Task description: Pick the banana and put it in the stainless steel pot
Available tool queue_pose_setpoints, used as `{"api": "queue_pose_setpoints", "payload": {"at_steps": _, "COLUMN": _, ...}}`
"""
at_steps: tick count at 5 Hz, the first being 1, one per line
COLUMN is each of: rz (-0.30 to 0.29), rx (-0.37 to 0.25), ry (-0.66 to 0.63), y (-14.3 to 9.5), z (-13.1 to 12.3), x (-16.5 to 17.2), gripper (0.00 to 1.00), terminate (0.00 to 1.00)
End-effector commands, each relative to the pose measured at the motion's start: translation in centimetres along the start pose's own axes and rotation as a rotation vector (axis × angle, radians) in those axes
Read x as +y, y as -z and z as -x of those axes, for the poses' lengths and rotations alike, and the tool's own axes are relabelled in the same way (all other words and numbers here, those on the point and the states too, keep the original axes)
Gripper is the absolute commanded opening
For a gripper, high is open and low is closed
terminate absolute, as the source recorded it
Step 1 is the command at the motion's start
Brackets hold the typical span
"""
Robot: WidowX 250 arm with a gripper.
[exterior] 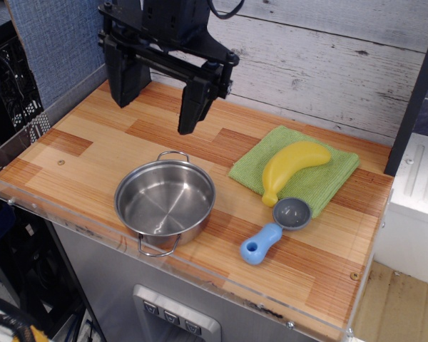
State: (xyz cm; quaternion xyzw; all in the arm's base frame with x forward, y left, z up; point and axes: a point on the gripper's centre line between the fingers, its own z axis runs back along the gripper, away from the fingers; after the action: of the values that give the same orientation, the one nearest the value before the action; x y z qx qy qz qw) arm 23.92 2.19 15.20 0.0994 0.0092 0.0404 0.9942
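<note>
The yellow banana lies on a green cloth at the right of the wooden table, stem end pointing toward the front. The stainless steel pot stands empty near the front middle, with one wire handle at the back and one at the front. My gripper hangs open and empty above the back left of the table, behind the pot and well left of the banana. Its two black fingers are spread wide apart.
A scoop with a grey bowl and blue handle lies just in front of the cloth, its bowl touching the banana's stem end. A clear plastic rim runs along the table's front edge. A plank wall stands behind.
</note>
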Motion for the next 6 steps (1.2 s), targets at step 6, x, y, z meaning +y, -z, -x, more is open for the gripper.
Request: {"api": "queue_pose_setpoints", "payload": {"at_steps": 6, "rz": -0.014, "rx": -0.054, "ry": 0.019, "y": 3.2, "z": -7.5, "x": -6.5, "gripper": 1.0, "terminate": 0.0}}
